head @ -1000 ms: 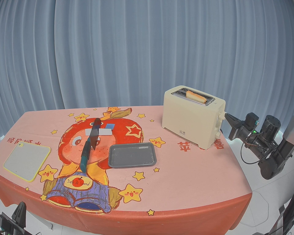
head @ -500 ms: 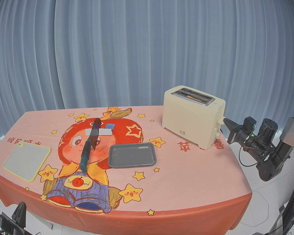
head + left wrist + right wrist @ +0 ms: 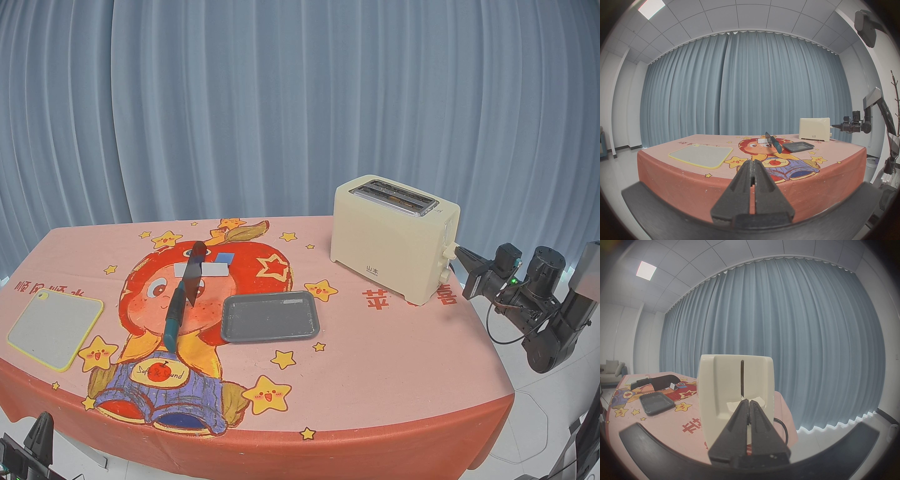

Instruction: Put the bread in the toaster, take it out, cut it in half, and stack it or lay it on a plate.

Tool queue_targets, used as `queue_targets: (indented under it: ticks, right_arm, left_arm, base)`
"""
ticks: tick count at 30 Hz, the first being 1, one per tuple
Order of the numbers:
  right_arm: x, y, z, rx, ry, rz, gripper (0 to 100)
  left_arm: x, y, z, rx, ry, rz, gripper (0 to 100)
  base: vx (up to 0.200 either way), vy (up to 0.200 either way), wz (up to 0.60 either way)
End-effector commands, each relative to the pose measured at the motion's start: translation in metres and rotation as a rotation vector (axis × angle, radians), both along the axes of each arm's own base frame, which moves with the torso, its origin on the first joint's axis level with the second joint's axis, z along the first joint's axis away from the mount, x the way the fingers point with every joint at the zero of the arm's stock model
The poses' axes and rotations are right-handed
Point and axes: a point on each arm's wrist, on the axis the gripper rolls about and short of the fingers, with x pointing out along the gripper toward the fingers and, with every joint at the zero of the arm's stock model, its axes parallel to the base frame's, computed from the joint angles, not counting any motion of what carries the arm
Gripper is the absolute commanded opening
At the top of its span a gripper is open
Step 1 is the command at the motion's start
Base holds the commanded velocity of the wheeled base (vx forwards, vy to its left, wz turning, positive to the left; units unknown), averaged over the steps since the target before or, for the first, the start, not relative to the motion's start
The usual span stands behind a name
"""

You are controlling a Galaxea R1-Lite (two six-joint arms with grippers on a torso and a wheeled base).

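Head view: toaster (image 3: 390, 240) stood at the right side of the table (image 3: 387, 375). The bread (image 3: 400, 200) sat sunk in 1 slot, with only a brownish strip showing. The right gripper (image 3: 461, 252) was at the toaster's end, its tip on or just beside the lever (image 3: 448, 250). The knife (image 3: 180, 299) leaned on a white block (image 3: 212, 269), with the tray (image 3: 270, 317) just beside it. The cutting board (image 3: 53, 328) lay near the left edge. The left gripper (image 3: 39, 434) hung low off the front left corner, well apart from everything.

Left wrist view: the left gripper (image 3: 753, 161) had both jaws pressed together with nothing in them, pointing at the table from the front.

Right wrist view: the right gripper (image 3: 747, 401) had its jaws closed with nothing between them. Its tips rested on the lever tab (image 3: 759, 401) at the low end of the track, so it was pushing, not clamping.

Handling guess: the bread is likely light, with a soft crumb and a crisper, warm crust once toasted, so it dents and crumbles easily. Best hold is probably the top edge when it rises, pinched lightly across the 2 flat faces. Keep it upright on the lift so it does not snag the slot wires
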Motion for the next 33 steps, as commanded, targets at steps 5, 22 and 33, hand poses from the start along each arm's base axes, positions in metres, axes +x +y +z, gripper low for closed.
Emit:
queue_targets:
  ticks: [5, 22, 33]
  right_arm:
    - [0.001, 0.000, -0.006, -0.005, 0.021, 0.001, 0]
    - [0.001, 0.000, -0.005, -0.009, 0.010, 0.001, 0]
    - [-0.009, 0.001, 0.036, 0.012, -0.124, 0.014, 0]
  left_arm:
    - [0.001, 0.000, -0.005, 0.000, 0.017, -0.001, 0]
    - [0.001, 0.000, -0.005, 0.000, 0.017, -0.001, 0]
    - [0.001, 0.000, -0.005, 0.000, 0.017, -0.001, 0]
  base:
    - [0.000, 0.000, 0.00]
    - [0.000, 0.000, 0.00]
    - [0.000, 0.000, 0.00]
